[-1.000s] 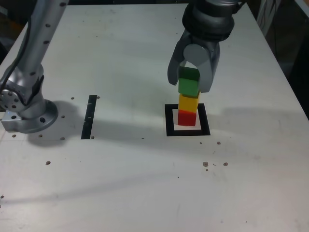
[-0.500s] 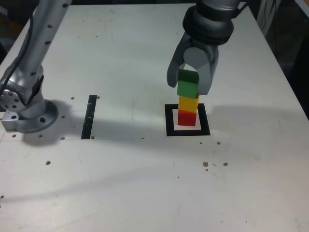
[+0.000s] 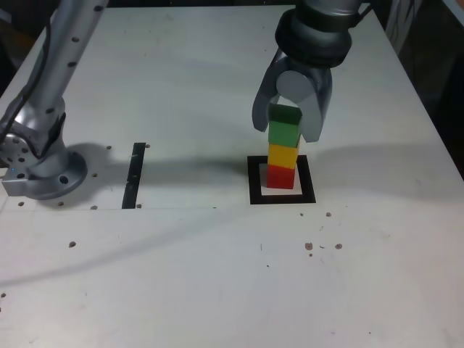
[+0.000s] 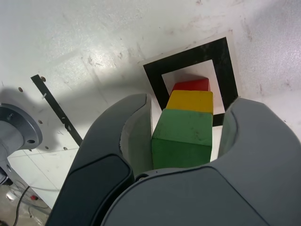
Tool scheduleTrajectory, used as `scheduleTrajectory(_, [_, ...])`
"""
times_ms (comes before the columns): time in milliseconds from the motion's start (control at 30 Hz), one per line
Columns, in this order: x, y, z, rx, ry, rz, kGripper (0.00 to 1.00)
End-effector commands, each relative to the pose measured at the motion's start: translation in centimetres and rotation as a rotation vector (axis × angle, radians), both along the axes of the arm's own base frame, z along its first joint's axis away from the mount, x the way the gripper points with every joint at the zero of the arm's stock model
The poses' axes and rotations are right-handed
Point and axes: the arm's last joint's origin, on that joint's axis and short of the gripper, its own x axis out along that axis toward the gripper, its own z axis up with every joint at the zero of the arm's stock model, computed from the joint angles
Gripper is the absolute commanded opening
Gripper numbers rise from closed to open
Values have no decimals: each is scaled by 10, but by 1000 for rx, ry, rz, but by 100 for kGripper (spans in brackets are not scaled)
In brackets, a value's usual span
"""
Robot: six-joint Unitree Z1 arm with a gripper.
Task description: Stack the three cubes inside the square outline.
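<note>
The green cube is right between the two fingers of the tool, and the arm comes down from above it. That is what the next move turns on: I think the tool needs to go up, away from the cube, with a finger on each side.

The tool is let go, not squeezing. In the wrist view there is a gap between the green cube and one finger. The other finger is very near the cube, and I cannot tell if it touches. That side could drag the cube and tip the pile if the tool goes up crooked.

The green cube sits on the yellow cube, and the yellow one sits on the red cube. The red cube is inside the black square outline on the surface. The pile looks done.
</note>
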Motion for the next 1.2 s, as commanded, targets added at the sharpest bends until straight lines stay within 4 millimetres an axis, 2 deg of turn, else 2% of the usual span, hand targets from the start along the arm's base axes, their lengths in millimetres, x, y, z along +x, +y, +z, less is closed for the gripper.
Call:
scheduleTrajectory(0, [-3,1,4,9,-2,4,91])
scheduleTrajectory(133, [-5,2,7,17,-6,8,99])
scheduleTrajectory(633, [-35,-3,49,-63,-94,19,99])
scheduleTrajectory(733, [-55,-3,67,-67,-130,17,99])
scheduleTrajectory(867, [-98,3,96,-55,-194,25,99])
scheduleTrajectory(967, [-128,13,104,-39,-207,50,99])
scheduleTrajectory(1067, [-150,26,89,-24,-150,101,99])
scheduleTrajectory(1167, [-166,36,59,-16,-80,153,99])
